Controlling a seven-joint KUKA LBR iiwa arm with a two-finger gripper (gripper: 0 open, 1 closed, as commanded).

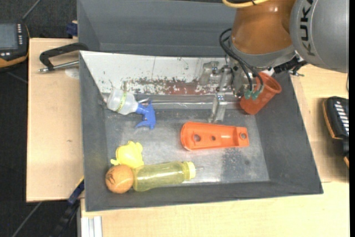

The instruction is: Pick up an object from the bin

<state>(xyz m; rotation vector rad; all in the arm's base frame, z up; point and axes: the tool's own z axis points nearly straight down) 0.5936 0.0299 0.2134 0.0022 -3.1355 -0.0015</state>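
The gripper [217,114] hung near the back wall of the bin [166,25], just behind an orange plastic bracket [213,136] lying mid-floor. Whether its jaws stood apart or together could not be told.

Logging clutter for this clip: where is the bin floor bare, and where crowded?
Bare: the front right bin floor between orange plastic piece and yellow bottle; also the centre between blue nozzle and that piece. Crowded: front left, with yellow toy and orange ball.
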